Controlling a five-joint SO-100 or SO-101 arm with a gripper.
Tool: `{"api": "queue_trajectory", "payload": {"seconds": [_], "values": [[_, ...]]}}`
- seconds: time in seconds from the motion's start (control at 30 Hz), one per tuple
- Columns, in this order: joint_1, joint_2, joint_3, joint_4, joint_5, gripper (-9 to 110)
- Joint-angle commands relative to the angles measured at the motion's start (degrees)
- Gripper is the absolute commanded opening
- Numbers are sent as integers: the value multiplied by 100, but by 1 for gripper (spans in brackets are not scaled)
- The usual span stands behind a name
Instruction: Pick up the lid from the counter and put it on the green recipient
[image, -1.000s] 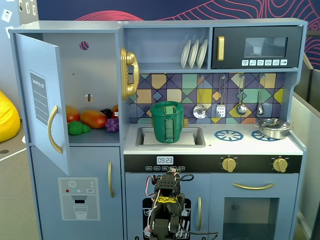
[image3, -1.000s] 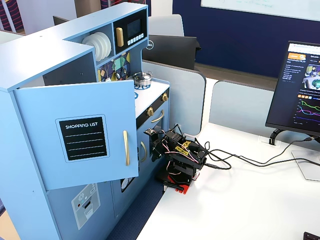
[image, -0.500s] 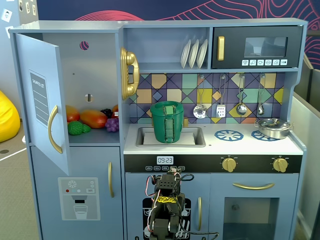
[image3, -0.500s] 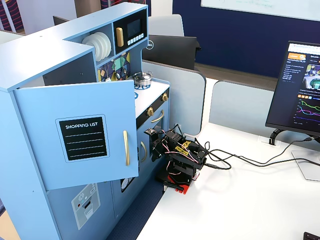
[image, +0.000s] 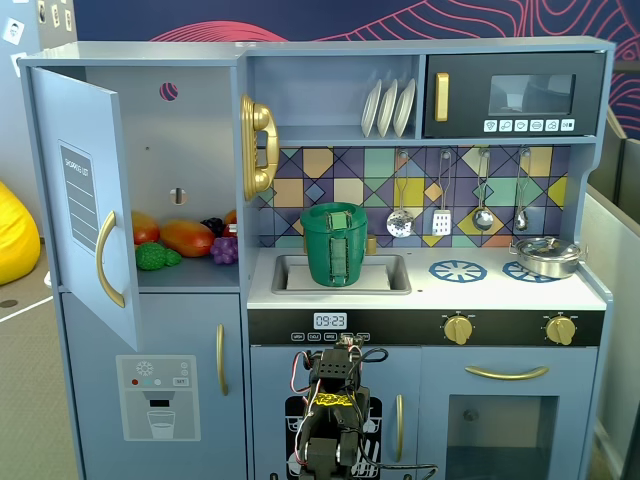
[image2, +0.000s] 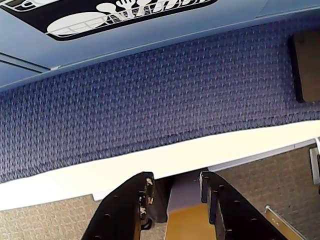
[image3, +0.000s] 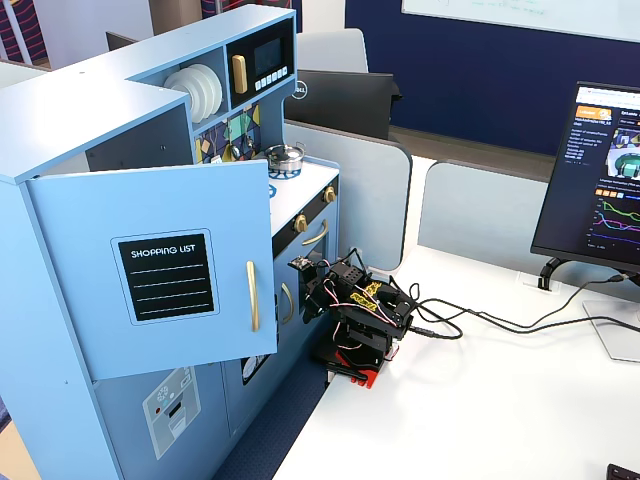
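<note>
The green recipient (image: 333, 258) stands upright in the toy kitchen's sink (image: 395, 274), its ribbed strap facing front. The green lid (image: 333, 212) appears to lie flat across its mouth. No lid shows on the counter. My arm (image: 335, 420) is folded low in front of the kitchen, well below the counter, and it also shows on the white table in a fixed view (image3: 365, 310). In the wrist view my gripper (image2: 176, 176) points down at the blue carpet and the table's white edge. Its jaws stand apart with nothing between them.
A silver metal pot (image: 547, 257) sits on the right burner. The fridge door (image: 85, 200) stands open at the left with toy fruit (image: 185, 238) on the shelf. Utensils (image: 440, 215) hang behind the counter. A monitor (image3: 600, 170) and cables (image3: 520, 322) are on the table.
</note>
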Motion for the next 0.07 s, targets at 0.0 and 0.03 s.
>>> {"api": "queue_trajectory", "payload": {"seconds": [0.0, 0.03], "values": [[-88, -35, -26, 1037, 141, 2], [-88, -35, -26, 1037, 141, 2]]}}
